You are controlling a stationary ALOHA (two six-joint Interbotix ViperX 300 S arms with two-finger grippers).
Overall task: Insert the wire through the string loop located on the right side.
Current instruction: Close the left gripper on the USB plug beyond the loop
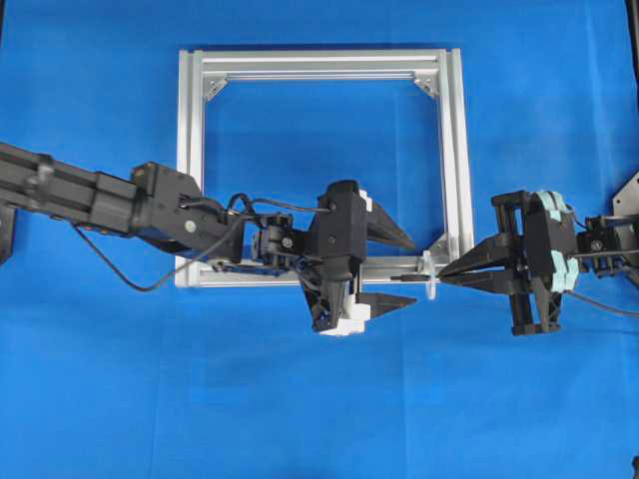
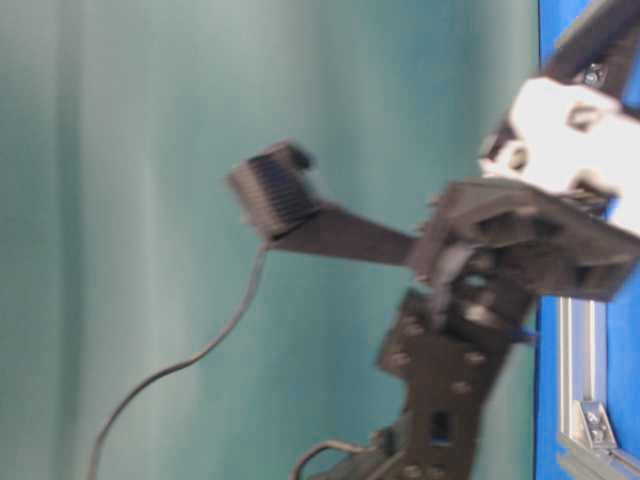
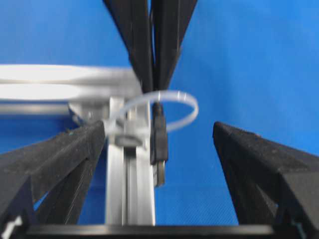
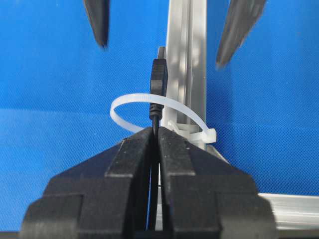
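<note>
The wire's dark plug (image 4: 159,77) sticks out past the whitish string loop (image 4: 149,102), and its thin black cord runs back through the loop. My right gripper (image 4: 155,132) is shut on that cord just short of the loop. The loop is tied to the silver frame (image 4: 187,64) near its lower right corner. In the left wrist view the plug (image 3: 158,144) hangs between the spread fingers of my left gripper (image 3: 159,127), which is open and touches nothing. From overhead, the left gripper (image 1: 407,269) faces the right gripper (image 1: 444,271) across the loop (image 1: 431,274).
The square aluminium frame (image 1: 190,160) lies flat on the blue cloth, with triangular brackets in its corners. A robot cable (image 1: 150,284) trails under the left arm. The table-level view shows only a blurred arm link (image 2: 480,250) and a strip of frame (image 2: 590,400).
</note>
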